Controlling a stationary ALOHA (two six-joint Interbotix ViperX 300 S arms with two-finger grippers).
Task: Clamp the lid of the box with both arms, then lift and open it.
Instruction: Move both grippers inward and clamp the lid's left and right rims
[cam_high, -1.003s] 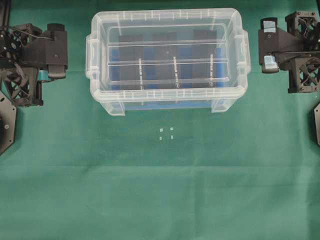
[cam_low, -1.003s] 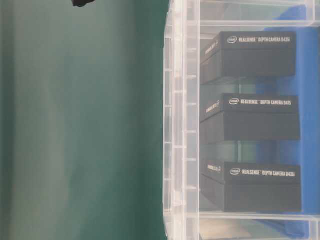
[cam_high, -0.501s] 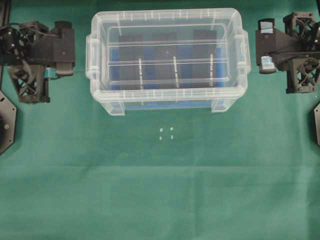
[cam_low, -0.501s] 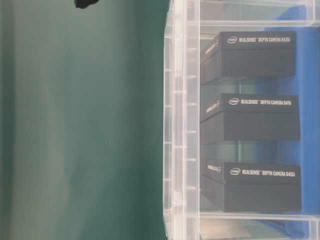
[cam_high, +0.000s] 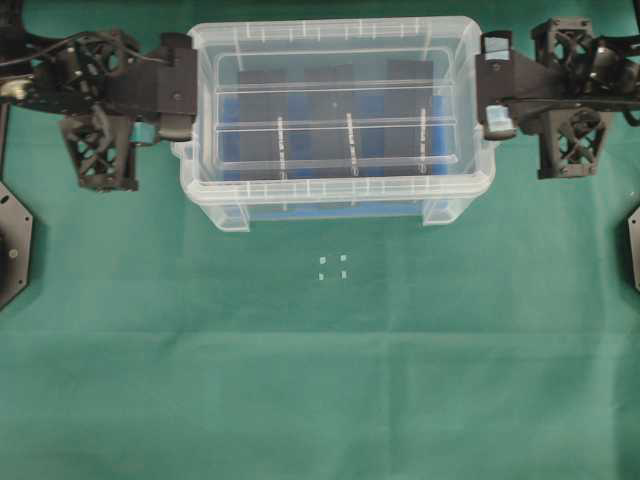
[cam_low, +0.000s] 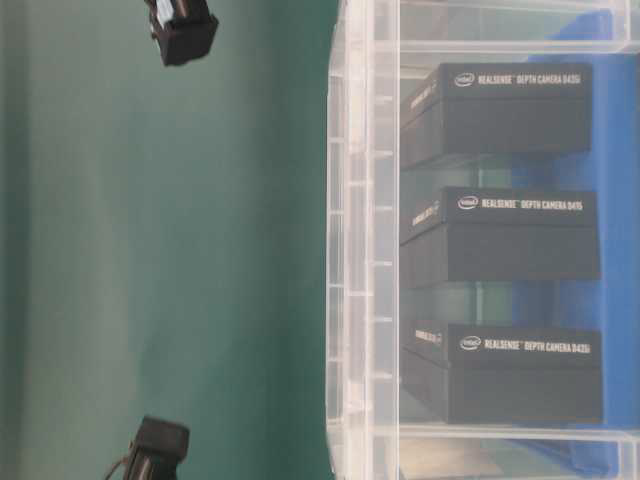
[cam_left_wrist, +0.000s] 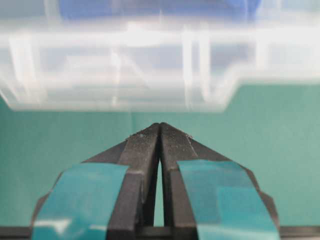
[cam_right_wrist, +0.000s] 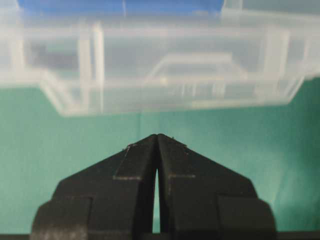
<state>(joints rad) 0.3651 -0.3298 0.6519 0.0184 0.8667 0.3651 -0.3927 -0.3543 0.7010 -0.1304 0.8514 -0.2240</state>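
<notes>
The box (cam_high: 330, 200) is a deep clear tub on the green cloth, with three black boxes (cam_low: 500, 235) on its blue floor. The lid (cam_high: 335, 35) lies flat on top of it, ribs running lengthwise. My left gripper (cam_high: 190, 92), with teal tape, is shut and empty. Its tip (cam_left_wrist: 160, 125) points at the tub's left end, just short of the clear handle lug (cam_left_wrist: 125, 85). My right gripper (cam_high: 487, 83) is also shut and empty. Its tip (cam_right_wrist: 157, 136) faces the right-end lug (cam_right_wrist: 195, 75). Neither one touches the lid.
Small white marks (cam_high: 332, 268) sit on the cloth in front of the box. Black hexagonal bases stand at the left edge (cam_high: 10, 245) and the right edge (cam_high: 633, 245). In the table-level view, black arm parts show at top (cam_low: 180, 25) and bottom (cam_low: 155, 450).
Both arms have moved inward from the table's sides to the short ends of the box. Their black parts have come into the table-level view. The box and lid have not moved.
</notes>
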